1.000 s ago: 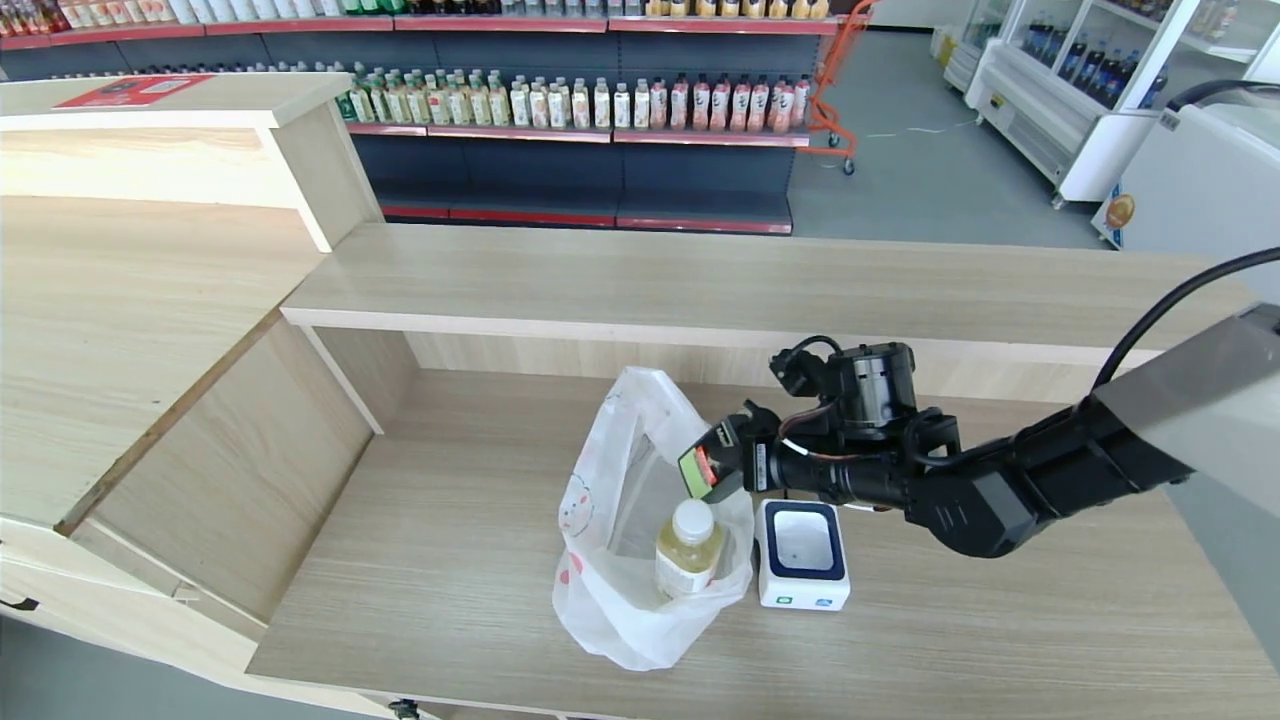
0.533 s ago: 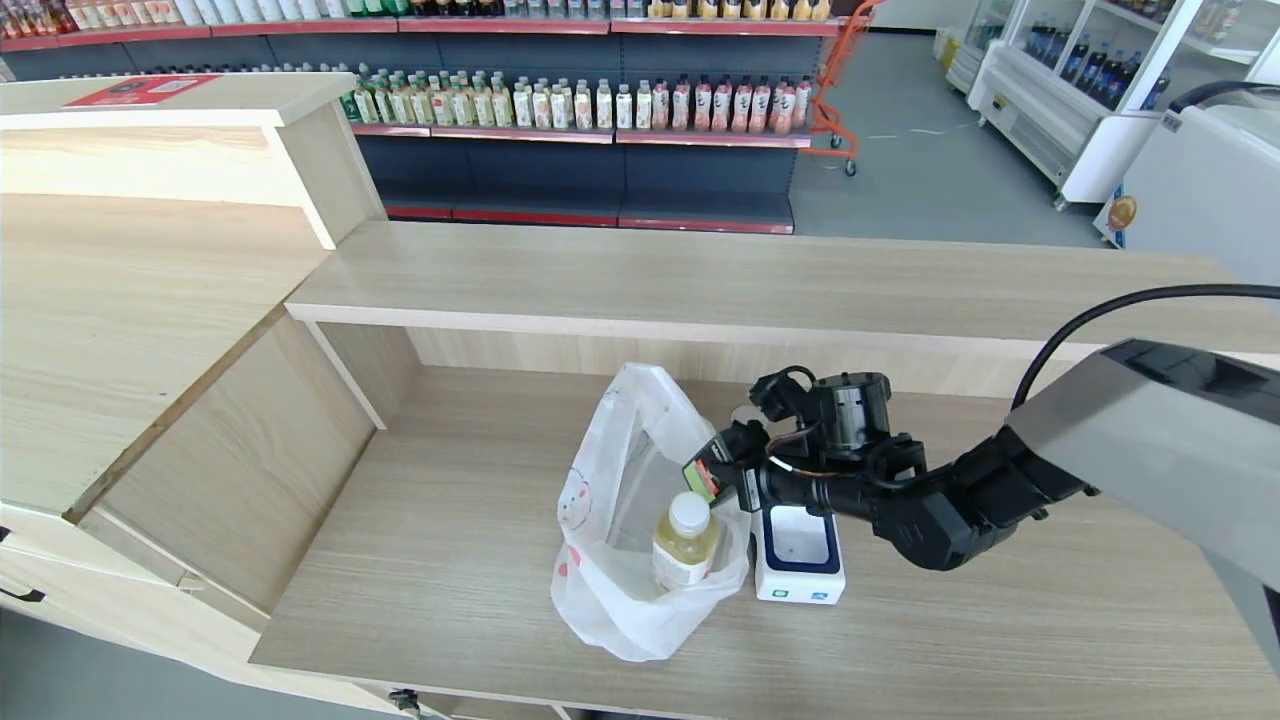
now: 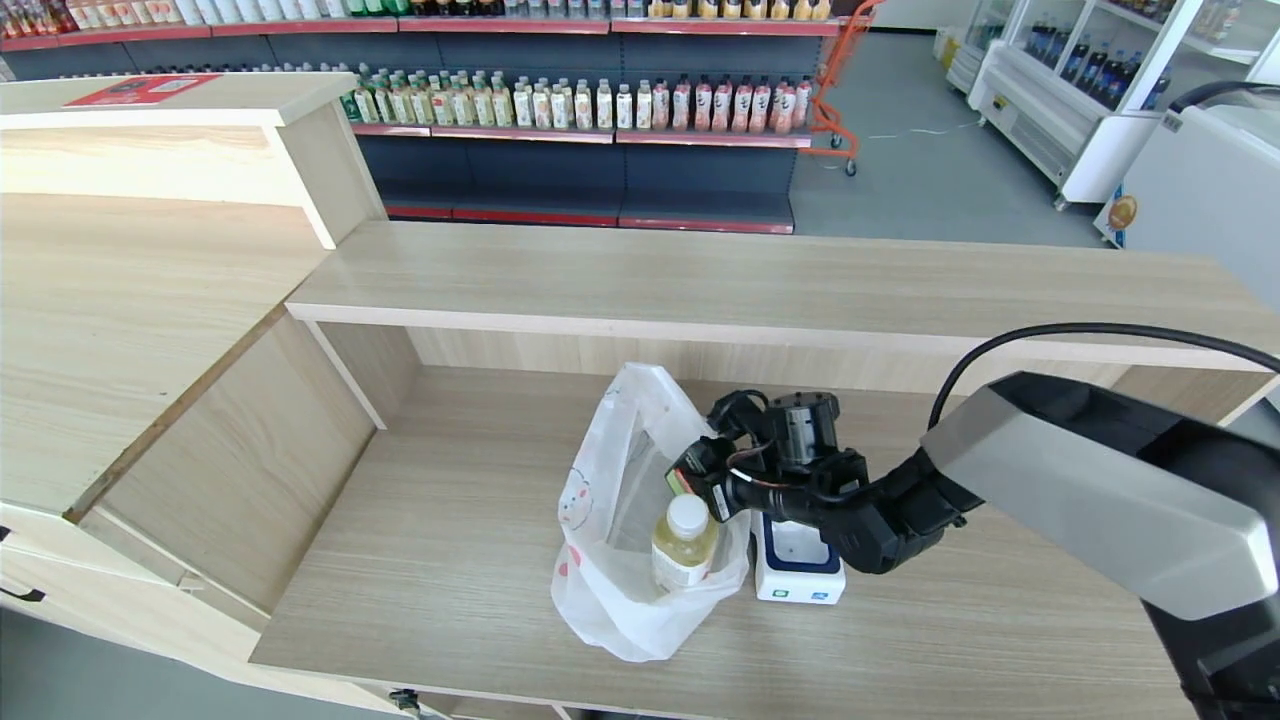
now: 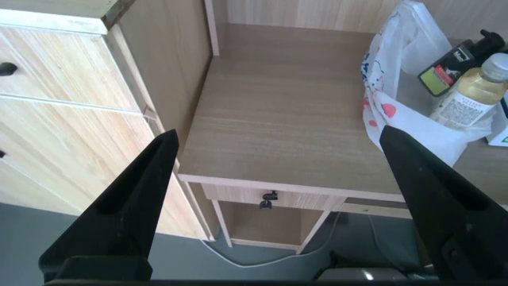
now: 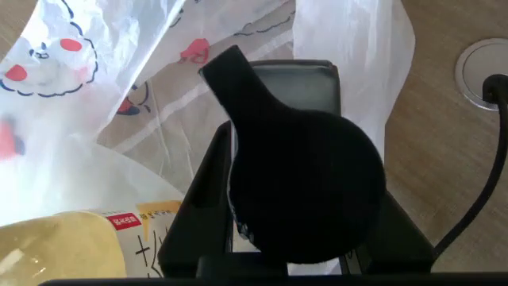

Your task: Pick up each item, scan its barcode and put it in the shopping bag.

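A white plastic shopping bag stands open on the wooden counter, with a yellow-drink bottle upright inside it. My right gripper is shut on a small dark pump bottle with a green and red label, held down in the bag just behind the drink bottle. In the right wrist view the dark pump bottle sits in the bag, beside the drink bottle. My left gripper hangs open off the counter's near left corner, facing the bag and the two bottles.
A white and blue barcode scanner sits right against the bag's right side, under my right wrist. A raised ledge runs behind the counter and a side panel walls its left. A cable port lies in the counter top.
My right arm has lowered the pump bottle from the bag's mouth down into the bag. The head camera shifted slightly early on. The bag and drink bottle kept still.
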Motion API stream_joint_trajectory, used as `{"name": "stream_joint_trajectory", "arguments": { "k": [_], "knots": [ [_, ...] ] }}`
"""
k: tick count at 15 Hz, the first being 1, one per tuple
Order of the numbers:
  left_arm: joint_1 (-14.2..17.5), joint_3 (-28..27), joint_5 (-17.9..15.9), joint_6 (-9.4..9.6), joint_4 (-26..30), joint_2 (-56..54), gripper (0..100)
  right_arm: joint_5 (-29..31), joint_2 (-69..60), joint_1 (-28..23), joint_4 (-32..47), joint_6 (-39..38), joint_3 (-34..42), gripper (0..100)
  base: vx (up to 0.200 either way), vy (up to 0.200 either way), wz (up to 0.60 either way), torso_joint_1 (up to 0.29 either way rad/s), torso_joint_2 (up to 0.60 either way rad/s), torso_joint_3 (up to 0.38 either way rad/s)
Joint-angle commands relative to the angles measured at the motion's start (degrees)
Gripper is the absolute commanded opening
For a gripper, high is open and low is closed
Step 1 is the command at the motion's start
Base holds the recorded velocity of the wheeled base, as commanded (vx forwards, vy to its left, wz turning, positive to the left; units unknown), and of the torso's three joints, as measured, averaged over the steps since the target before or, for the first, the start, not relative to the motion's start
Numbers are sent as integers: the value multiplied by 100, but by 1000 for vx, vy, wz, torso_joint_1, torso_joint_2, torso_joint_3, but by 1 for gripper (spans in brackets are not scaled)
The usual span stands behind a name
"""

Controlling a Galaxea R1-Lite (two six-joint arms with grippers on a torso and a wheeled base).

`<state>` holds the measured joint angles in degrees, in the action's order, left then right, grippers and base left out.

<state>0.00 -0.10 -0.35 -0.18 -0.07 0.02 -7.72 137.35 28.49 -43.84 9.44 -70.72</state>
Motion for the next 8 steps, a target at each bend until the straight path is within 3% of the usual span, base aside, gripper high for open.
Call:
{"name": "stream_joint_trajectory", "arguments": {
  "k": [1, 3, 4, 8],
  "knots": [
    [0, 1, 0, 1, -1, -2, 100, -11, 319, 69, -178, 138, -56, 0, 0, 0, 0, 0, 0, 0],
    [0, 1, 0, -8, -1, -2, 100, -11, 424, 104, -327, 146, -153, 0, 0, 0, 0, 0, 0, 0],
    [0, 1, 0, 1, -1, -2, 100, -19, 406, 95, -327, 155, -170, 100, 0, 0, 0, 0, 0, 0],
    [0, 1, 0, 1, -1, -2, 100, -63, 116, -54, -336, -232, -126, 100, 0, 0, 0, 0, 0, 0]
  ]
}}
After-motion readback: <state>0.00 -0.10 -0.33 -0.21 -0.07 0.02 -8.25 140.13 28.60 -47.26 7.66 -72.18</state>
